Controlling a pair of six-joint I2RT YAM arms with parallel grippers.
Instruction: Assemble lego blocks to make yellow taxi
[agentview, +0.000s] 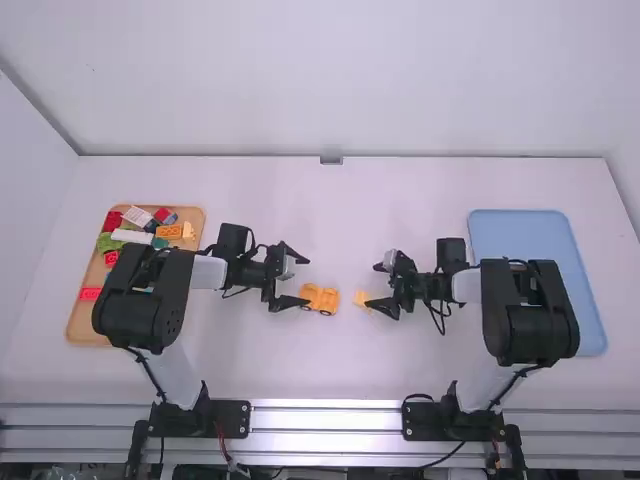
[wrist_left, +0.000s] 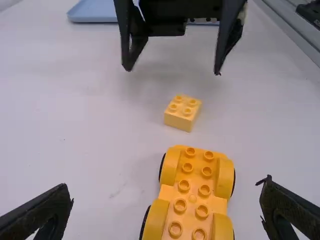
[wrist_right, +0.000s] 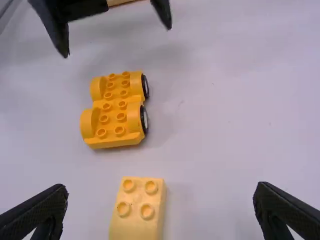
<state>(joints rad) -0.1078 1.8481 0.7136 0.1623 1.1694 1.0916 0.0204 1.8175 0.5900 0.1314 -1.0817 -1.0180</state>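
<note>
White table (agentview: 320, 370), towards its front edge: the wheeled base (wrist_left: 192, 192) and, apart but near, the yellow block (wrist_right: 146, 197). Left gripper (agentview: 307, 281) and right gripper (agentview: 374, 285) stand empty, fingers spread; off-centre closure might skew the block, misaligned pressing roll the base. Farther back, crowded bricks (agentview: 138, 216) could snag.
</note>
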